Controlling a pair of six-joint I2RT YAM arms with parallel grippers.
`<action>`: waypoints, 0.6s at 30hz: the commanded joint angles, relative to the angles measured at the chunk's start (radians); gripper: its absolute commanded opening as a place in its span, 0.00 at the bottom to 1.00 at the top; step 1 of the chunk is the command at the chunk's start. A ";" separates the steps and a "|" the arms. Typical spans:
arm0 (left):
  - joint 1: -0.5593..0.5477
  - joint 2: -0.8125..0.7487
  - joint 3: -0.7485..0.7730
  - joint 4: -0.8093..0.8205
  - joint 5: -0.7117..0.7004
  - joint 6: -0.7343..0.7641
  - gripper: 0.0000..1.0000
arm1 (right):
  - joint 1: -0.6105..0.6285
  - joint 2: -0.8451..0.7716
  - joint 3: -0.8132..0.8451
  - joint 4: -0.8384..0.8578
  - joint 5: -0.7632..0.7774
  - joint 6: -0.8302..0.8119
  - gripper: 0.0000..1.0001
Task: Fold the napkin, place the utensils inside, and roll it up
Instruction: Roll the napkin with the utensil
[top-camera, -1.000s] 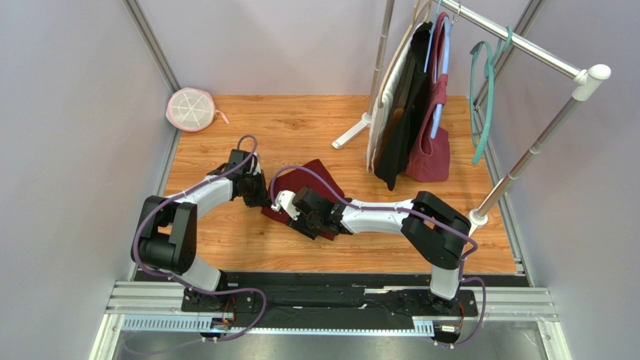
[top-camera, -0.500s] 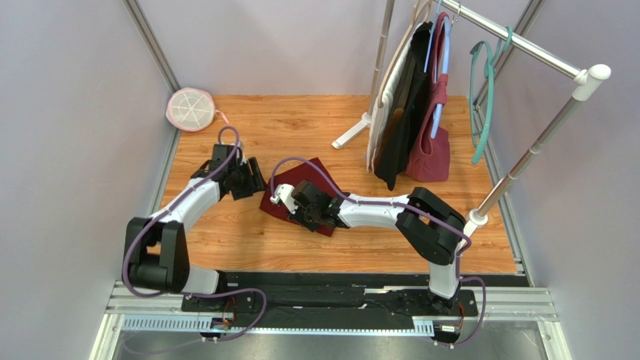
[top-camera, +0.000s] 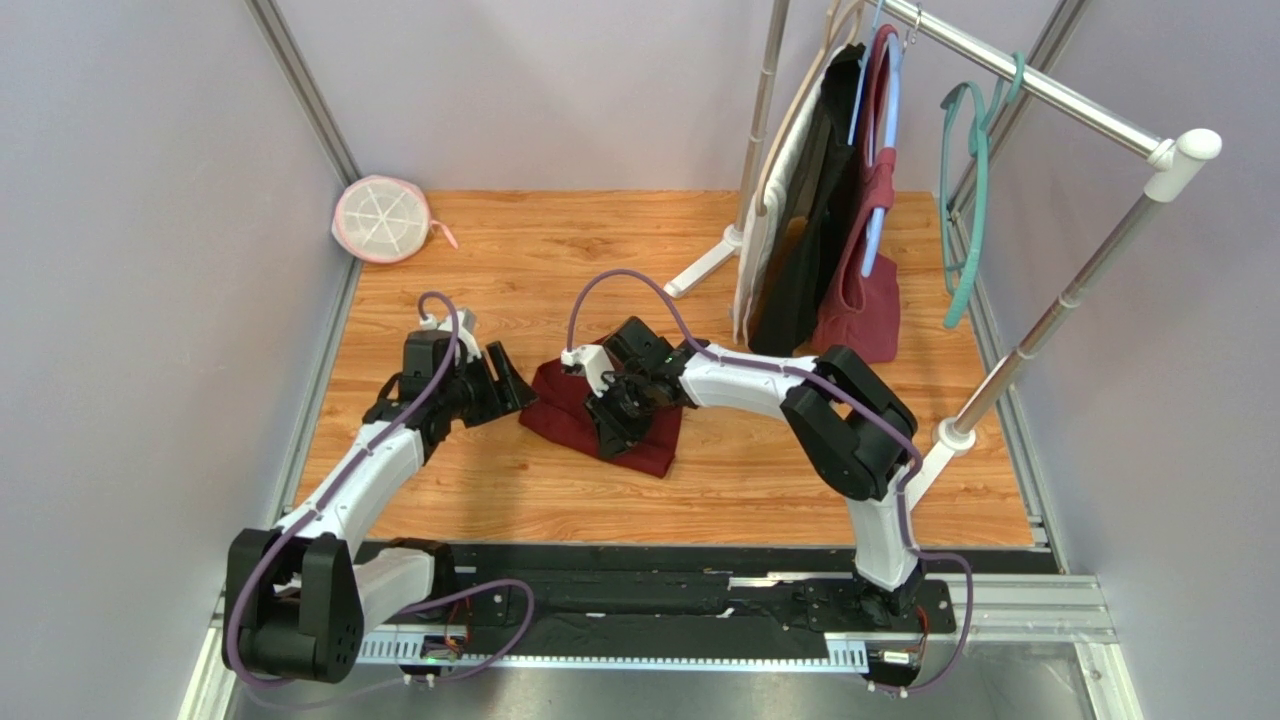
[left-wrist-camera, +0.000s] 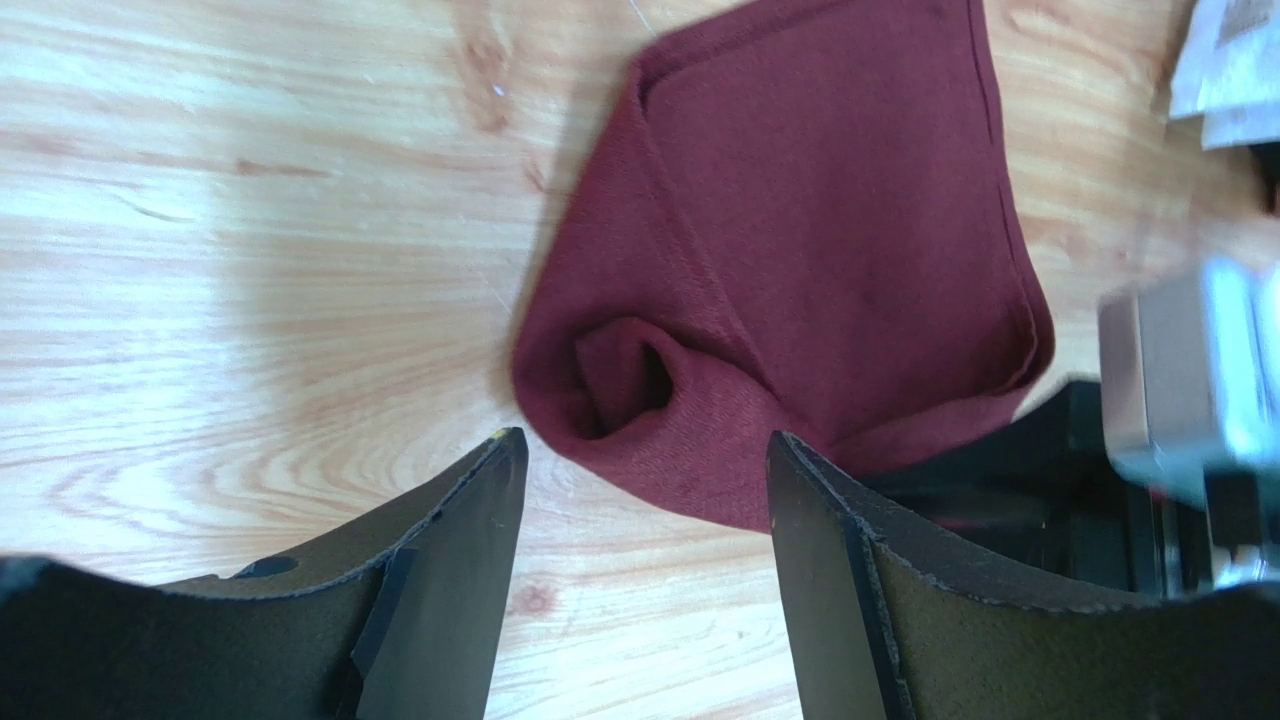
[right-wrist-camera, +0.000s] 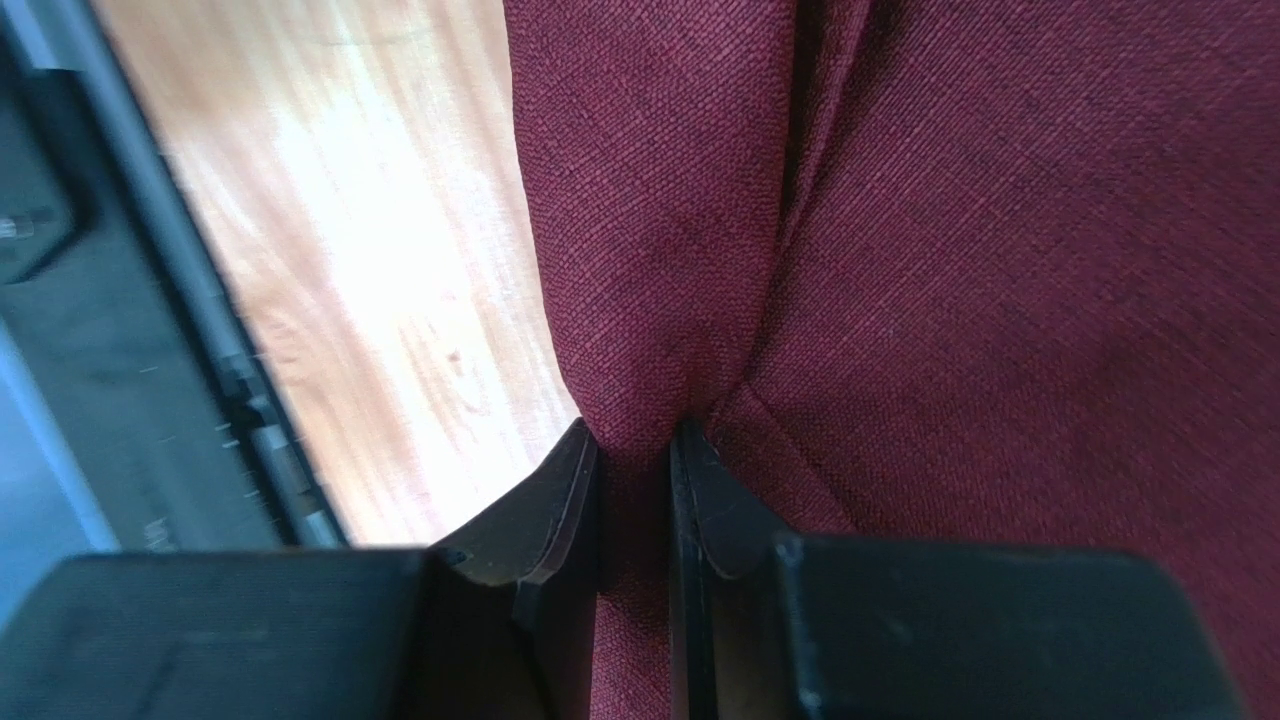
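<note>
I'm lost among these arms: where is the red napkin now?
Seen from above, the napkin lies near the middle of the wooden table, pinched by the right gripper, with the open left gripper just off its left edge.

The napkin (left-wrist-camera: 812, 240) is plain maroon with a fine, even weave. The table (top-camera: 601, 255) is pale orange wood with darker grain streaks. The left claw (left-wrist-camera: 643, 465) and right claw (right-wrist-camera: 634, 450) are matt black. At the table's far left corner, a round disc (top-camera: 382, 218) is pinkish white with spoke lines.

A laden clothes rack (top-camera: 1177, 155) stands right, a round mesh pouch (top-camera: 380, 219) far left.
</note>
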 joint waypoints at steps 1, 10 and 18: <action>-0.005 0.022 -0.007 0.125 0.076 -0.006 0.69 | -0.027 0.094 0.053 -0.139 -0.214 0.052 0.12; -0.024 0.139 0.022 0.148 0.082 0.011 0.68 | -0.093 0.224 0.117 -0.159 -0.363 0.113 0.12; -0.040 0.216 0.068 0.117 0.057 0.028 0.18 | -0.123 0.255 0.149 -0.165 -0.403 0.129 0.16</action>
